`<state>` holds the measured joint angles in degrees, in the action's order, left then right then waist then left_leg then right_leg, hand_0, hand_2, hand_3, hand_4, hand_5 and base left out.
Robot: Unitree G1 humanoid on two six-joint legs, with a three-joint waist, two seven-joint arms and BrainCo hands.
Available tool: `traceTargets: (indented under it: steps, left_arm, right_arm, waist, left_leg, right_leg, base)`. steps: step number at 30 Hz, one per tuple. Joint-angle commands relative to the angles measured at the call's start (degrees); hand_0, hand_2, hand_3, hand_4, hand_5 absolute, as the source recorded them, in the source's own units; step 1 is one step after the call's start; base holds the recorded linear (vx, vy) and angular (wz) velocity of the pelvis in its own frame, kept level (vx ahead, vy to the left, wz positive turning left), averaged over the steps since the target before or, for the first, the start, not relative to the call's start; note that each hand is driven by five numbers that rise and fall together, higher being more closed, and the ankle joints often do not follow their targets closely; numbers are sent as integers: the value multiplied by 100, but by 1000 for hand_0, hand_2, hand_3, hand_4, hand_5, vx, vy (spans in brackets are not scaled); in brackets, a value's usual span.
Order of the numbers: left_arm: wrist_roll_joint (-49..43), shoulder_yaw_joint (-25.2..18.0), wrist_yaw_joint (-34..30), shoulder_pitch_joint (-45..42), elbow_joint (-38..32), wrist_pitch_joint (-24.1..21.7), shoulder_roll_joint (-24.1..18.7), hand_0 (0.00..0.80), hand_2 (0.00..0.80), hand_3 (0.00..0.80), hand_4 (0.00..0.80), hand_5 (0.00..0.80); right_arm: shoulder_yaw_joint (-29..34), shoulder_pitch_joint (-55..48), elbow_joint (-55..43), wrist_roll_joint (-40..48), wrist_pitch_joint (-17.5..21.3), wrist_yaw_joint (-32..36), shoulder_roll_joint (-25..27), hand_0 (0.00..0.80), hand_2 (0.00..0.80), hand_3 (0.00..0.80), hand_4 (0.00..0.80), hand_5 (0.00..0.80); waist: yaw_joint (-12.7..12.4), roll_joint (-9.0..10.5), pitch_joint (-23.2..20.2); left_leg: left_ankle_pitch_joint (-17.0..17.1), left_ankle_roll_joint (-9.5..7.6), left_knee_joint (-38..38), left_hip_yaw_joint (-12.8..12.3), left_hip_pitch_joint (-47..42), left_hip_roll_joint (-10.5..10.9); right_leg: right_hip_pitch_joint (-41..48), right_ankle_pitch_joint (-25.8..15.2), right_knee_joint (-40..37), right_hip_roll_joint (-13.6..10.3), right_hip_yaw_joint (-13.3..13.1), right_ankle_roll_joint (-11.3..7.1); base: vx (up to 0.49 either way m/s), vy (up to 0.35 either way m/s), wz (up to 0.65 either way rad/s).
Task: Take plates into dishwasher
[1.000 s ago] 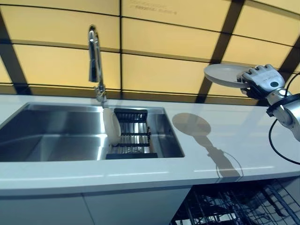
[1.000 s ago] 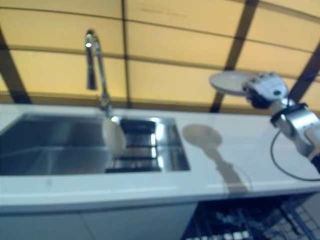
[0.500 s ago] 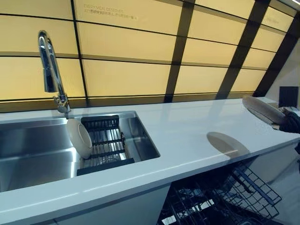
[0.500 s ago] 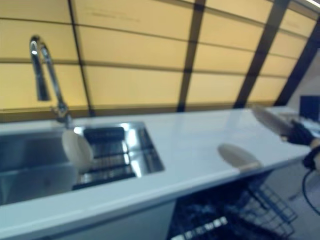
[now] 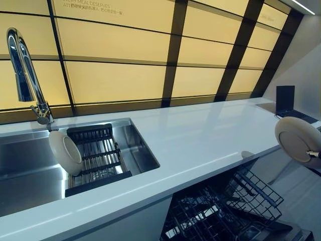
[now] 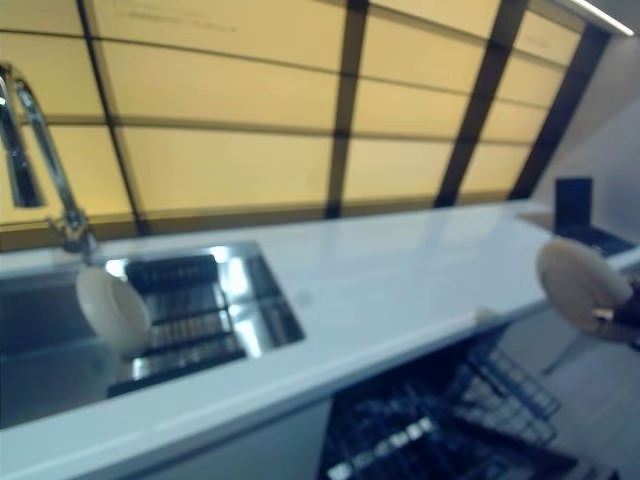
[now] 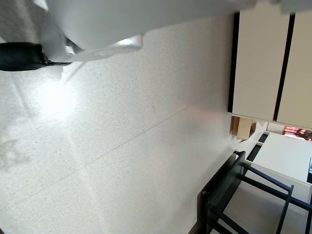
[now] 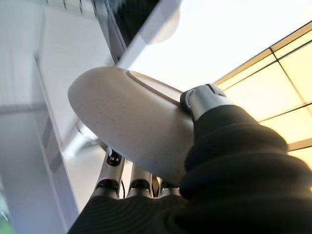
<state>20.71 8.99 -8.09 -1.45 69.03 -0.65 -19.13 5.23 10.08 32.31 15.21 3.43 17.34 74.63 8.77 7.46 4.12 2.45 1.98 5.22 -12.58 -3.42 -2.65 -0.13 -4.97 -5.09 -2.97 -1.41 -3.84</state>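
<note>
A cream plate hangs tilted on edge past the counter's front edge, above the pulled-out dishwasher rack. My right hand is shut on it: the thumb presses its upper face and the fingers curl under it. In the eye views only a sliver of that hand shows at the right edge. A second cream plate stands on edge in the black drying rack inside the sink. My left hand shows in part along the top of the left wrist view.
The white counter runs from the sink to the right. A tall chrome faucet rises behind the sink. A dark open laptop-like object sits at the counter's far right. The left wrist view shows pale floor and a black frame.
The camera has swung to the right. The plate in my right hand has gone from above the counter to beyond its front edge, lower and tipped onto its edge over the dishwasher rack.
</note>
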Motion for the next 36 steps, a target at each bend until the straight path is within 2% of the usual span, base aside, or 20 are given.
traceTargets:
  steps: [1, 2, 7, 10, 17, 24, 36]
  left_arm:
    - [-243, -256, -116, 190, 241, -148, -180, 0, 0, 0, 0, 0]
    - [-310, -301, -148, 198, 289, -160, -205, 0, 0, 0, 0, 0]
    - [-364, -343, -167, 118, 321, -260, -174, 0, 0, 0, 0, 0]
    - [-400, -388, -181, 124, 345, -297, -155, 0, 0, 0, 0, 0]
    - [-406, -417, -224, 126, 349, -314, -138, 0, 0, 0, 0, 0]
    - [-350, -404, -184, 108, 261, -381, -82, 0, 0, 0, 0, 0]
    - [-328, -404, -109, 159, 275, -403, 4, 0, 0, 0, 0, 0]
  right_arm:
    - [512, 240, 225, 479, -104, 360, -100, 800, 800, 800, 800, 800]
    - [510, 196, 321, 768, -173, 700, -271, 800, 800, 800, 800, 800]
    - [454, 10, 391, 693, -189, 1125, -661, 800, 800, 800, 800, 800]
    - [455, -179, 421, 554, -126, 1172, -889, 800, 800, 800, 800, 800]
    - [384, -406, 186, 526, -259, 1296, -1264, 800, 800, 800, 800, 800]
    - [132, -419, -206, 237, -487, 1086, -1722, 800, 800, 800, 800, 800]
    - [-246, -279, -348, -193, -580, 803, -2399, 800, 800, 800, 800, 800]
  waist:
    - [-191, 147, 58]
    - [-199, 158, 77]
    - [-207, 142, 95]
    - [-198, 122, 122]
    - [-155, 85, 153]
    - [-139, 19, 209]
    - [-197, -139, 288]
  left_leg:
    - [-516, -275, -22, 221, -222, 74]
    - [-518, -274, -22, 231, -220, 68]
    - [-507, -265, -22, 251, -208, 61]
    - [-500, -255, -22, 247, -187, 55]
    - [-494, -247, -22, 233, -177, 47]
    - [-478, -229, -22, 233, -169, 50]
    - [-450, -187, -22, 280, -130, 67]
  right_leg:
    - [-31, -307, 38, -132, 21, -485]
    - [-37, -311, 39, -122, 22, -477]
    - [-50, -321, 17, -110, 27, -462]
    - [-54, -319, 9, -109, 34, -457]
    - [-70, -314, 9, -108, 29, -445]
    - [-84, -293, 9, -113, 22, -429]
    - [-99, -230, 9, -166, 95, -394]
  base:
    - [17, -52, 0]
    - [16, -51, 0]
    - [24, -44, 0]
    - [0, -10, 0]
    - [0, 0, 0]
    - [-4, -2, 0]
    - [0, 0, 0]
